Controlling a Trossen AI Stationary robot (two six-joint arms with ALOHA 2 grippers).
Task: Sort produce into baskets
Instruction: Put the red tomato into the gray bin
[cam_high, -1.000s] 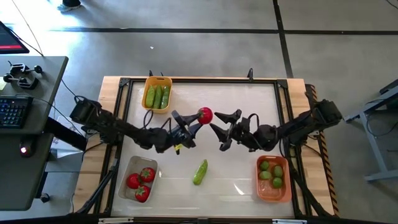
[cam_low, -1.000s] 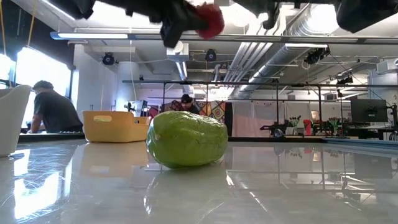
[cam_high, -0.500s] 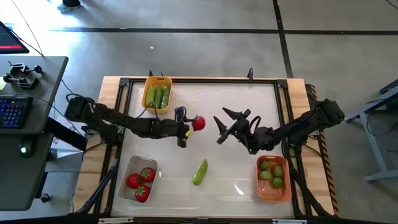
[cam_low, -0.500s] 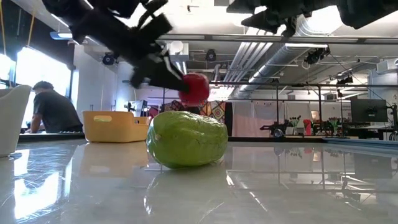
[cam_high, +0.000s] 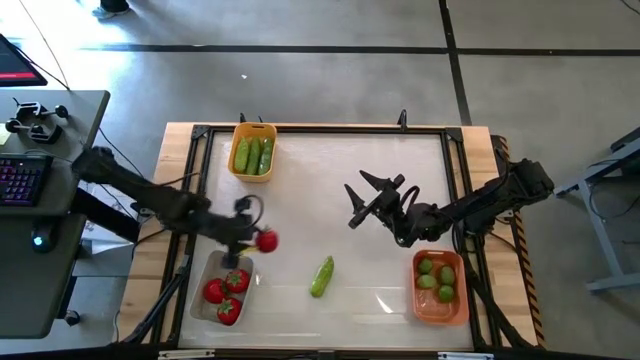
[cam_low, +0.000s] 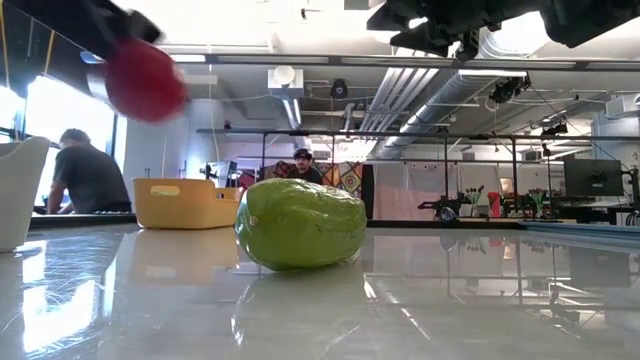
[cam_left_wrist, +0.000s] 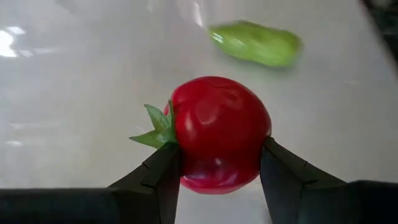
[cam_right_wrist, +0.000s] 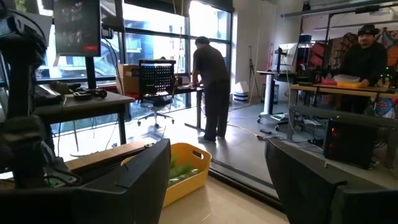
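My left gripper (cam_high: 262, 240) is shut on a red tomato (cam_left_wrist: 219, 133), high above the table near the far edge of the clear basket (cam_high: 203, 309), which holds three tomatoes (cam_high: 222, 295). A green cucumber (cam_high: 321, 277) lies on its side on the table's middle near part. The yellow basket (cam_high: 252, 152) at the far left holds cucumbers; the orange basket (cam_high: 440, 288) at the near right holds limes. My right gripper (cam_high: 362, 200) hangs open over the table's middle, holding nothing. My left gripper pinches the tomato's two opposite sides (cam_left_wrist: 180, 163) between its two fingers, the green stem leaves (cam_left_wrist: 154, 127) sticking out sideways next to one finger. The fingers slant down from the table's left. The tomato is lifted clear of the table (cam_low: 145, 80).
A black frame (cam_high: 320, 130) runs around the white table top. Beyond the table stand desks, a chair and people (cam_right_wrist: 211, 87) in the room. The table's middle and far right show bare white surface (cam_high: 400, 160).
My left gripper has swung with the tomato from the table's middle toward its left and near side, turning as it went, and now hangs by the clear basket. My right gripper has turned at the wrist and stayed in place, open.
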